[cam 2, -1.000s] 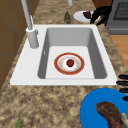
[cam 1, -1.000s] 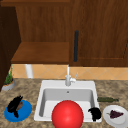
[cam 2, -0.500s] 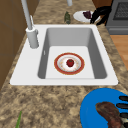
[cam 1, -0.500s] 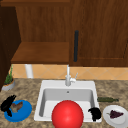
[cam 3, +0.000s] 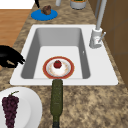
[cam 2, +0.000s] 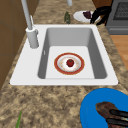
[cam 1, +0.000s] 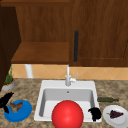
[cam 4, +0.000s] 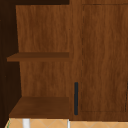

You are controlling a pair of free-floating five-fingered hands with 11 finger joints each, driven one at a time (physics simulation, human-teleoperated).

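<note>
Left hand sits at the edge of the blue plate, fingers stretched out straight to the left of the brown chunk of food on it, not touching it as far as I can tell and not wrapped around it. Right hand hangs curled over the sink's front right corner, holding nothing, with the white plate of grapes just beside it and a green bottle lying on the table behind it.

plate in sink, bottle right of sink
</note>
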